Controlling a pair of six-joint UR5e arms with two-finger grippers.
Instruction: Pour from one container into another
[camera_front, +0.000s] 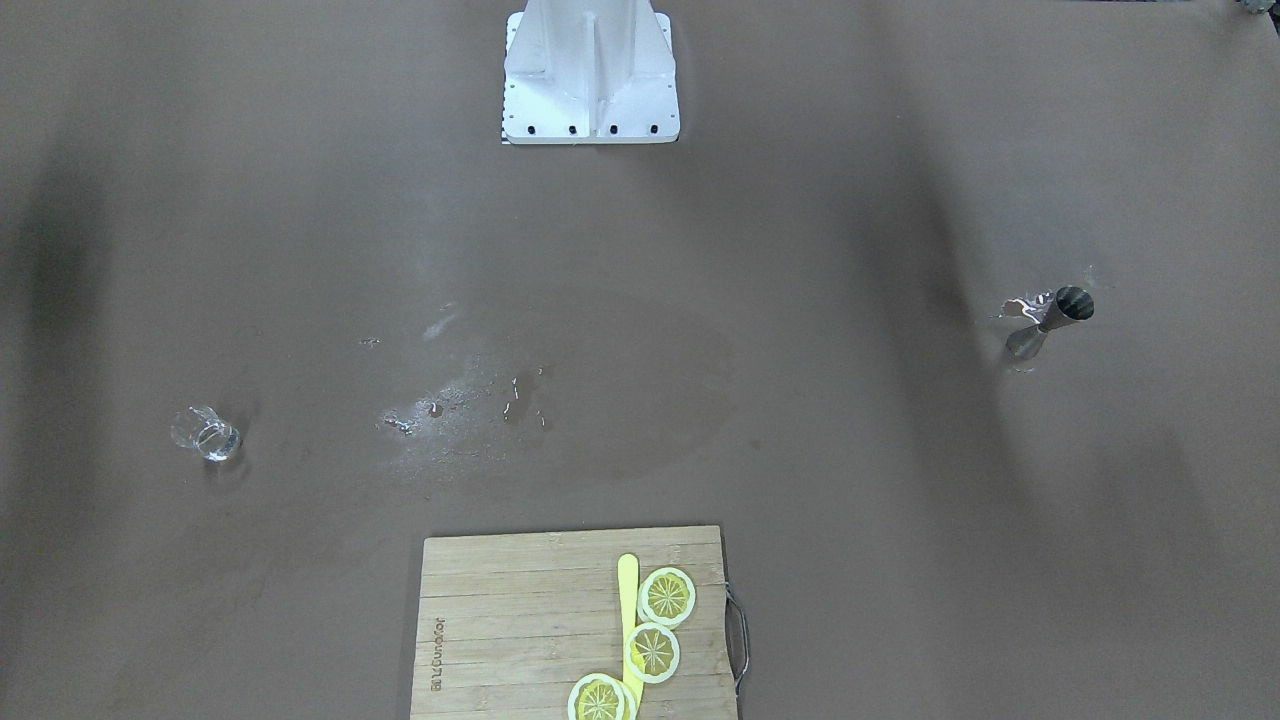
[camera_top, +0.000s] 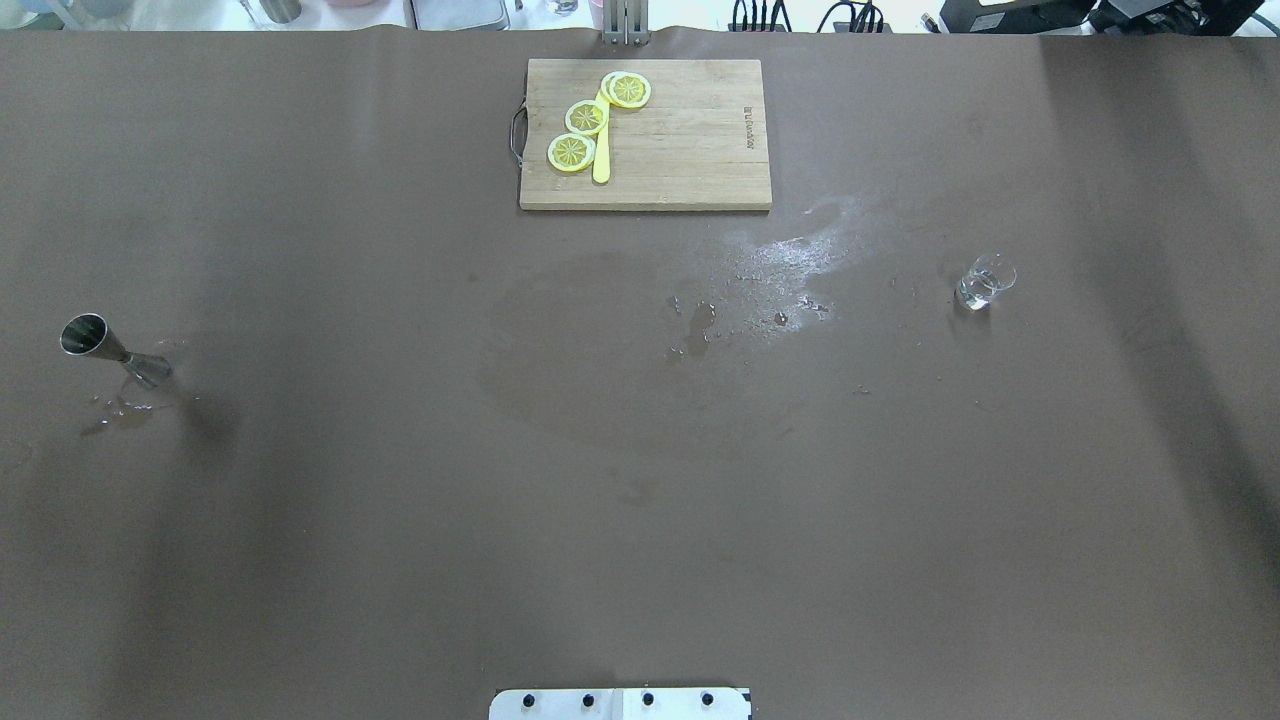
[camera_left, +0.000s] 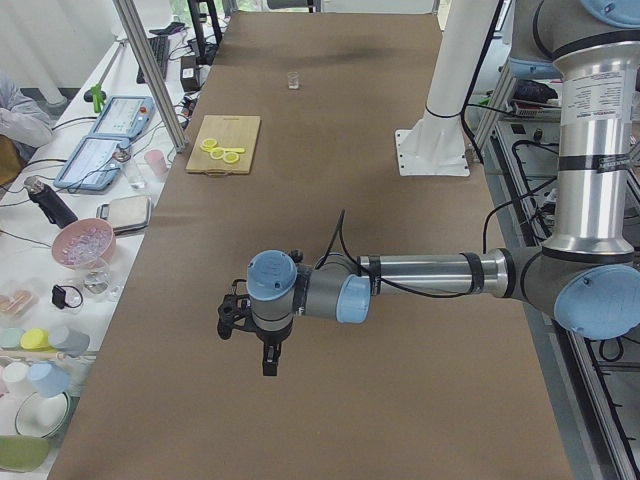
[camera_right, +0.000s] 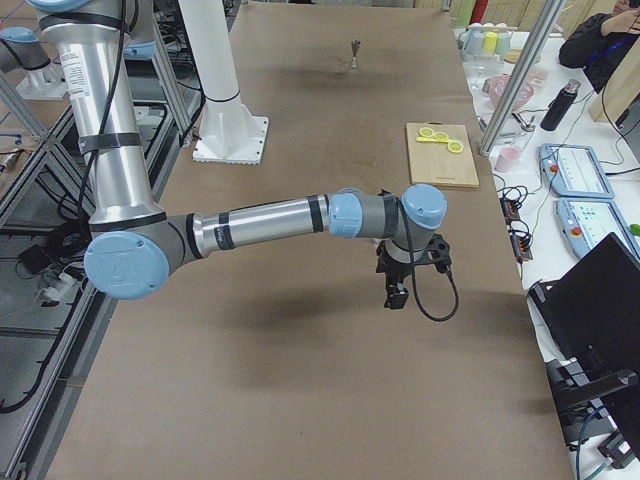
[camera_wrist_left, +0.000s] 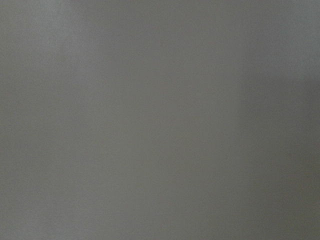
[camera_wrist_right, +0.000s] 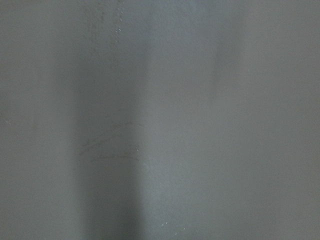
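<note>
Reaching out level over the table, the left arm holds its forearm flat and bends its wrist so that the left gripper points straight down at bare brown cover. It is well apart from the cutting board, toward the table's left end. The right arm takes the same pose far off the board's other side, and the right gripper hangs downward above the surface. Both grippers show only in the side views, so I cannot tell how wide either pair of jaws stands.

The metal jigger stands upright well to the robot's left of the board, with small puddles just beside it. The shot glass stands to the board's right, near a wet patch. Lemon slices and a yellow knife lie on the board. A wide stretch of stained cover lies between the board and the robot's base.
</note>
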